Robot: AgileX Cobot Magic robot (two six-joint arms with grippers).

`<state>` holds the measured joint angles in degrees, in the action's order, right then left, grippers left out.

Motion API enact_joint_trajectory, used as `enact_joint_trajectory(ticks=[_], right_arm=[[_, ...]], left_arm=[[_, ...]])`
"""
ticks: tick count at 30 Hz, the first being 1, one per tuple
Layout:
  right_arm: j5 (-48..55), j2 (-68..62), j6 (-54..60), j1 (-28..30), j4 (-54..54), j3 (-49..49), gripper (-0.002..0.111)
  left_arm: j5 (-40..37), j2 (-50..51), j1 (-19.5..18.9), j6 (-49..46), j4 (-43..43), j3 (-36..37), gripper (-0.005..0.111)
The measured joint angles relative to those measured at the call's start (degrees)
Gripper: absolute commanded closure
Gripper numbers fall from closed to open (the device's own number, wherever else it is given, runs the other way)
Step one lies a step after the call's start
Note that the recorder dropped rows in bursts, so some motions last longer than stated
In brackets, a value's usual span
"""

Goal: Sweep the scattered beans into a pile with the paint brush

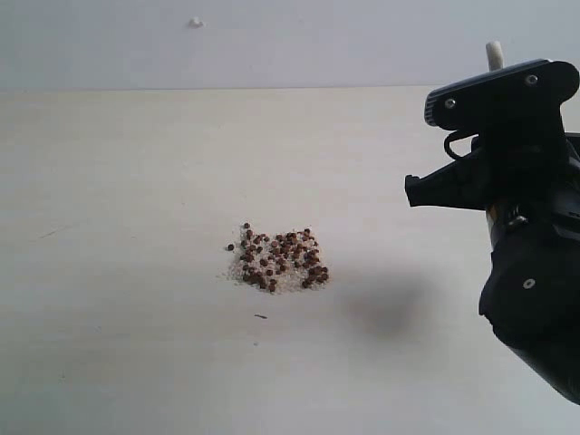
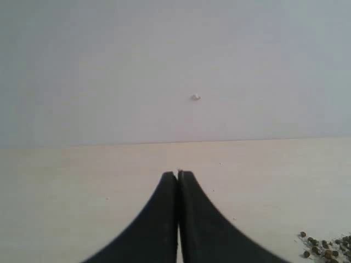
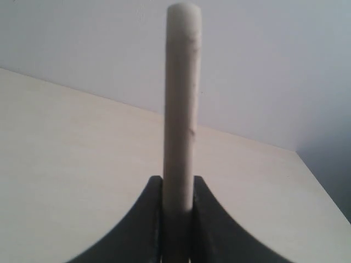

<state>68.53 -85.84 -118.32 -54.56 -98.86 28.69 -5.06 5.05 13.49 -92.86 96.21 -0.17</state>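
Exterior view: I note the tiny reddish-brown beans (image 1: 281, 254) scattered with white grains (image 1: 237, 272) in one loose patch (image 1: 276, 263) mid-way across the pale cream tabletop (image 1: 118, 181). The black right gripper (image 1: 497, 83) hangs well to its right, with the cream-handled paint brush (image 1: 494, 54) protruding above. Left wrist view: black left gripper (image 2: 177, 175) clenched, holding nothing. Right wrist view: jaws clamped on the upright brush handle; bristles hidden.

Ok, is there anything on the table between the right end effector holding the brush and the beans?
Nothing visible. Between the right end effector, shut on the paint brush by its handle, and the beans lies only bare table, with the arm's shadow on it.
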Motion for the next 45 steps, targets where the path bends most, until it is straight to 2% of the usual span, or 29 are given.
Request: enact_joint_trajectory(ticks=[32, 45], right_arm=[[0.0, 0.0, 2.7, 0.0, 0.0, 0.0, 0.108], [-5.1, 0.0, 8.1, 0.0, 0.0, 0.0, 0.108]], left_arm=[[0.0, 0.0, 0.0, 0.0, 0.0, 0.0, 0.107], [0.0, 0.0, 0.0, 0.0, 0.0, 0.0, 0.107]])
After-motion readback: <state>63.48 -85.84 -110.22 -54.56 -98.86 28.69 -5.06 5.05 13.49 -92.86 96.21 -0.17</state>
